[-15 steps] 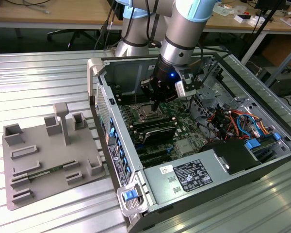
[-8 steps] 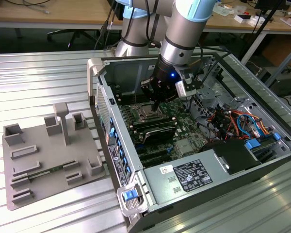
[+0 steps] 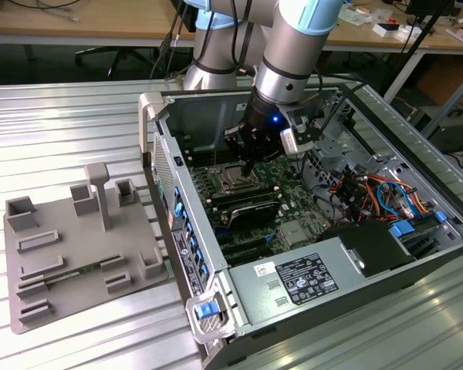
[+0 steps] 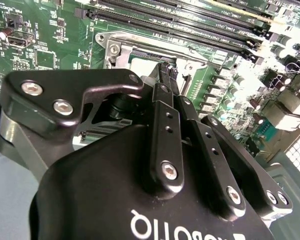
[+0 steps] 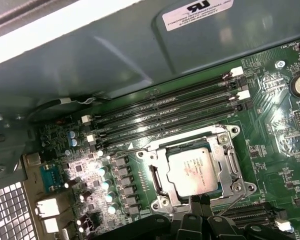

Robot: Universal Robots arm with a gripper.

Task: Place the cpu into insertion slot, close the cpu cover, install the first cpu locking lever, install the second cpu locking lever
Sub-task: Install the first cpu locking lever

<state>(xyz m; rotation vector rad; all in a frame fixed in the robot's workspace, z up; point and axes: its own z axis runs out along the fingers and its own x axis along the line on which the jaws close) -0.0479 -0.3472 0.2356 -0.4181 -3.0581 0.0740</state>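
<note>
The cpu (image 5: 195, 171), a silver-grey square chip, lies flat in the insertion slot (image 5: 161, 202) on the green motherboard. The cpu cover (image 5: 229, 156), a silver frame, lies down around the chip, which shows through its window. My gripper (image 5: 200, 201) is shut with nothing between its fingers, and its tip is at the socket's edge, beside a thin wire lever (image 5: 238, 197). In the second wrist view the black fingers (image 4: 162, 120) meet at the gripper (image 4: 165, 67) tip over the socket rim, with the pale cpu (image 4: 140, 67) just beyond. In the exterior view the gripper (image 3: 248, 163) reaches down into the open computer case over the insertion slot (image 3: 233, 179).
Long black memory slots (image 5: 165, 117) run beside the socket. A grey power supply (image 3: 309, 279) and bundled cables (image 3: 378, 193) fill the case at the exterior view's right. A grey fixture plate (image 3: 77, 247) with upright holders lies on the ribbed metal table at the exterior view's left.
</note>
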